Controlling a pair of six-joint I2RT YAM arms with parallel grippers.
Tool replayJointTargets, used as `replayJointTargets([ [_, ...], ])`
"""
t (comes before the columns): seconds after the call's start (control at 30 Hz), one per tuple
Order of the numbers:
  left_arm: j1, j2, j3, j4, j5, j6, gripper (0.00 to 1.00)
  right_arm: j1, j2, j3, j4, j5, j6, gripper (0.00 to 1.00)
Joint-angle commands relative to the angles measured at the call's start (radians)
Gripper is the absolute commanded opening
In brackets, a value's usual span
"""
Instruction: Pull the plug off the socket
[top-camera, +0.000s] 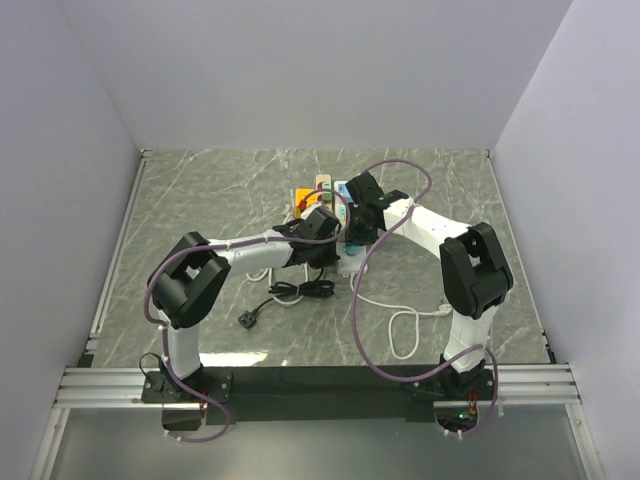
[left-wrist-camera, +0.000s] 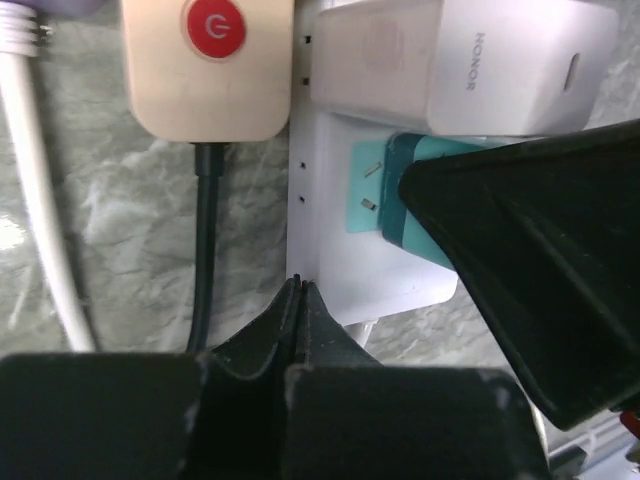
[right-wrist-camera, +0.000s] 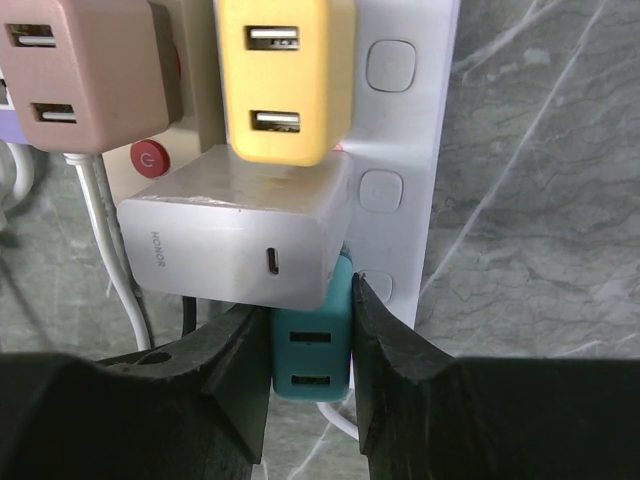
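A teal USB plug (right-wrist-camera: 312, 358) sits in the white power strip (right-wrist-camera: 400, 120) at its near end, under a white HONOR charger (right-wrist-camera: 230, 240). My right gripper (right-wrist-camera: 310, 300) is shut on the teal plug, one finger on each side. In the left wrist view two small slots show in a pale teal socket face beside the teal plug, and the right gripper's black finger (left-wrist-camera: 530, 280) covers most of it. My left gripper (left-wrist-camera: 298, 288) is shut and empty, its tips touching the edge of the strip (left-wrist-camera: 325, 240). In the top view both grippers, left (top-camera: 322, 235) and right (top-camera: 358, 228), meet at the strip (top-camera: 345, 262).
A yellow charger (right-wrist-camera: 285, 75) sits further up the strip. A beige block with a red power button (left-wrist-camera: 210, 60) and a pink charger on it lies beside it. A black cable coil (top-camera: 300, 290) and a white cable loop (top-camera: 405, 330) lie on the marble table nearer the bases.
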Motion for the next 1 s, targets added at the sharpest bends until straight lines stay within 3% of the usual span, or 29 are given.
replayJointTargets([
  [0.0,-0.010,-0.010,-0.007,0.110,0.060,-0.042,0.00,0.012,-0.035,0.010,0.033,-0.076,0.043,0.00],
  [0.17,-0.010,0.053,0.067,0.039,0.041,-0.048,0.00,0.012,-0.036,0.025,0.030,-0.090,0.052,0.00],
  [0.4,-0.016,-0.047,0.018,0.120,0.034,-0.080,0.00,0.011,-0.033,0.044,0.023,-0.090,0.046,0.00],
  [0.97,-0.050,-0.030,0.056,0.091,-0.001,-0.084,0.00,0.014,-0.036,0.051,0.012,-0.082,0.043,0.00],
])
